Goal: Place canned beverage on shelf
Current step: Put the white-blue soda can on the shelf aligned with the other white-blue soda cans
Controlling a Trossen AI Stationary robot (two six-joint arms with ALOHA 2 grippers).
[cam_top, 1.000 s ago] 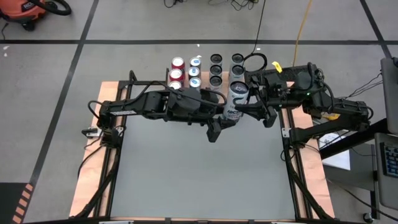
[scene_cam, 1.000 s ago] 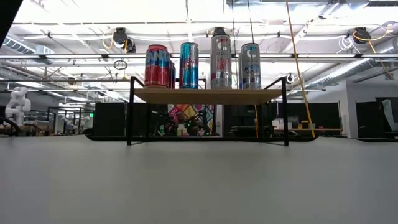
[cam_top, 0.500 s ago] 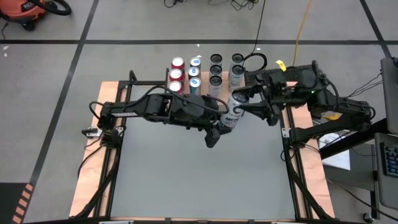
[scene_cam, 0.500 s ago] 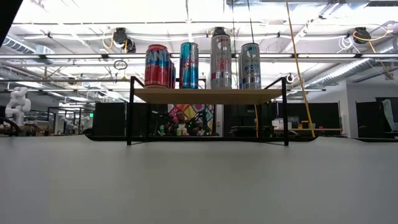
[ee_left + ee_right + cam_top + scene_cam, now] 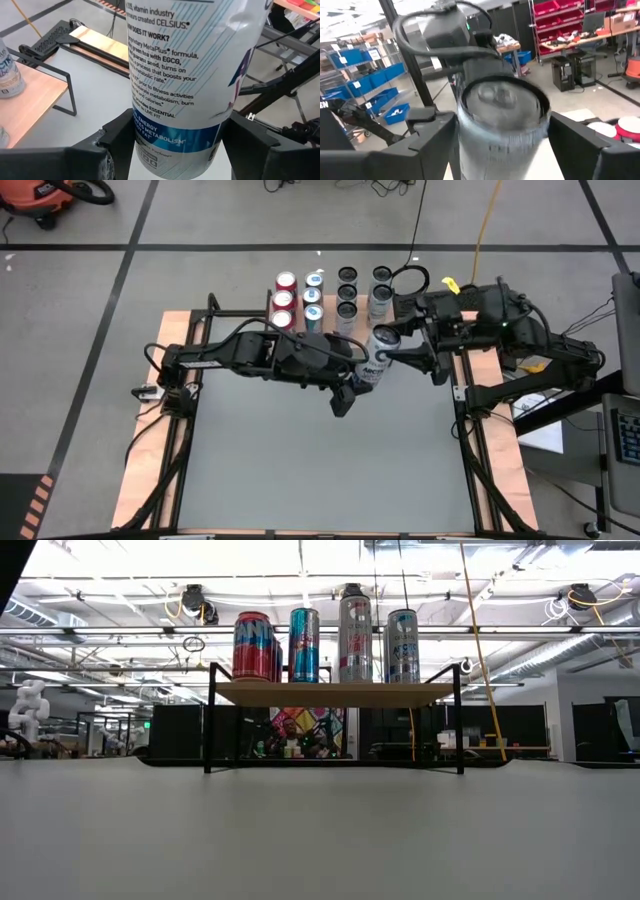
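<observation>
A white can (image 5: 375,356) is held tilted in the air between the two grippers, just in front of the shelf (image 5: 333,693), and is not seen at all in the low view. The left gripper (image 5: 352,380) is closed on the can's lower end: in the left wrist view its two dark fingers (image 5: 118,137) are pressed against either side of the printed body (image 5: 186,85), whose top is cut off by the picture's edge. The right gripper (image 5: 405,356) is placed around the can's upper end; in the right wrist view the lid (image 5: 501,100) is seen blurred between the fingers (image 5: 432,135), and whether these touch the can or stand slightly clear of it cannot be told. The lettering beyond the gripper is only partly legible. Beyond both grippers, the shelf's wooden top is only partly covered from above by rows of standing cans (image 5: 313,295), and bare wood is made out between them. From table height just four cans (image 5: 303,645) are visible along its front edge, the ones behind being hidden. The table (image 5: 320,460) under the grippers is grey.
</observation>
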